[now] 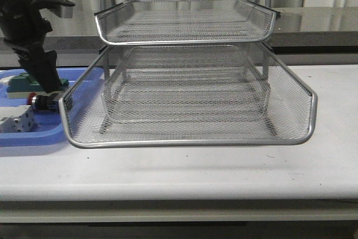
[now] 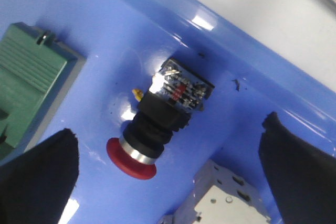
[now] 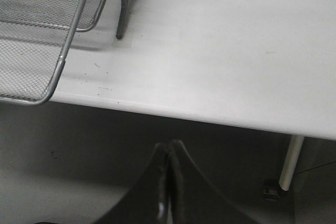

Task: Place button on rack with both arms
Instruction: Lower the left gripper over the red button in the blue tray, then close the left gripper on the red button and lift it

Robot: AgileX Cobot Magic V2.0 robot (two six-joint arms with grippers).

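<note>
The button, red cap, silver collar, black body, lies on its side in the blue tray; in the front view it shows at the rack's left edge. My left gripper is open, its fingers wide on either side of the button, just above it and not touching. The left arm reaches down over the tray. The silver wire-mesh rack stands mid-table. My right gripper is shut and empty, beyond the table's front edge, out of the front view.
A green block and a white block lie in the blue tray close to the button. The rack's corner and a leg show in the right wrist view, beside the white table.
</note>
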